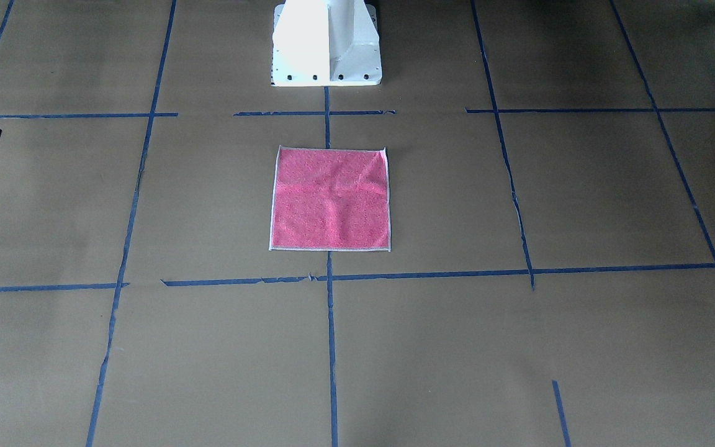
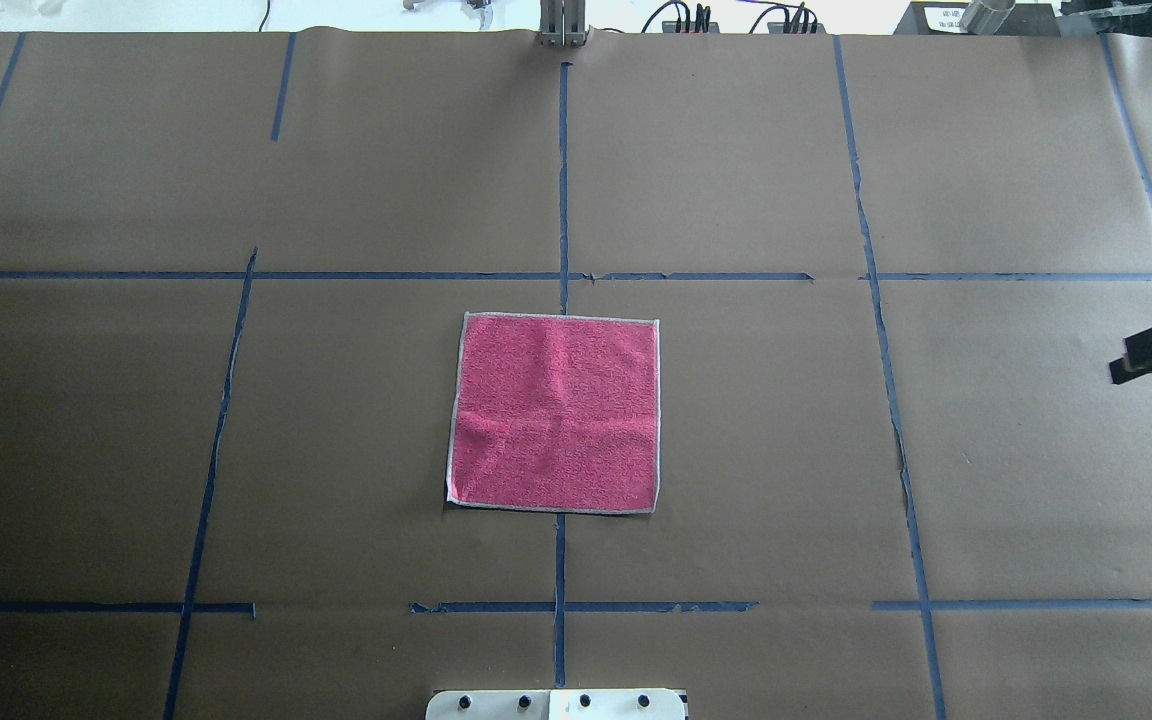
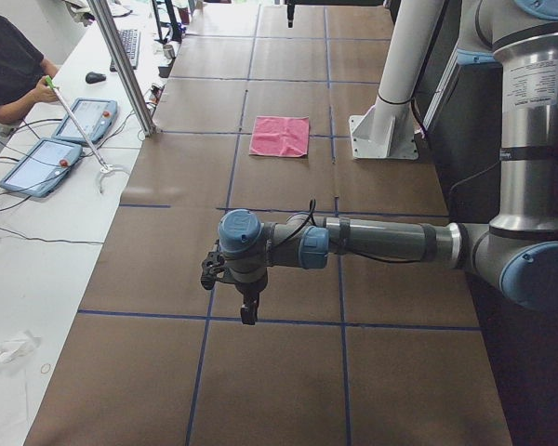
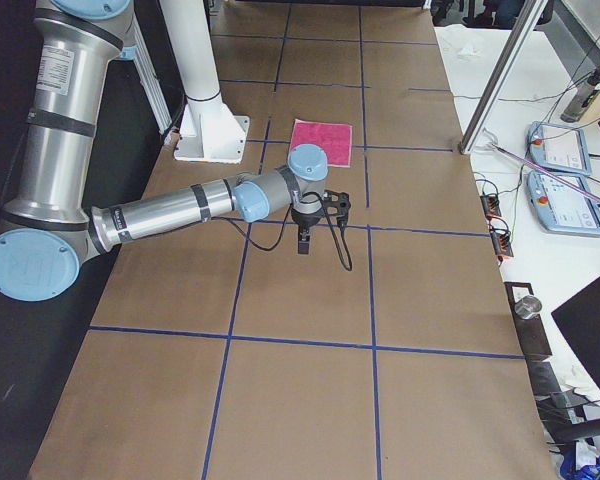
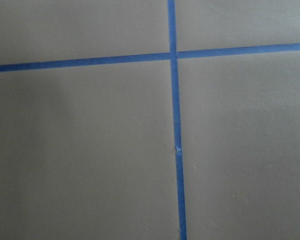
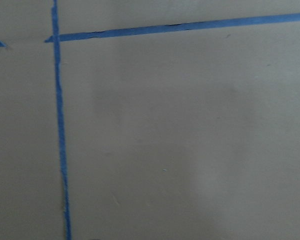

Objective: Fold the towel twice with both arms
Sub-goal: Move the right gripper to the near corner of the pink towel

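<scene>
Out at my right end of the table (image 2: 236, 450), my right pincer (image 4: 304, 245) hangs above brown paper with its fingers pointing down. It touches nothing and carries nothing. How far its fingers stand apart I cannot tell, and its wrist camera sees only paper and blue tape lines (image 6: 60, 130).

Well off toward my left end, my left pincer (image 3: 248, 314) hangs the same way over a tape line, with nothing in it. Only the side view catches it, so I cannot tell its spread either.

Between the two, at the table's middle and just beyond the white pedestal base (image 1: 326, 43), lies the towel (image 2: 556, 415). It is spread flat and unfolded, pink face up, with faint creases crossing it. Its whitish hem shows along all four edges, each lying on the paper, and the centre tape line runs under it. Bare paper borders every edge, and both pincers are well apart from it.
</scene>
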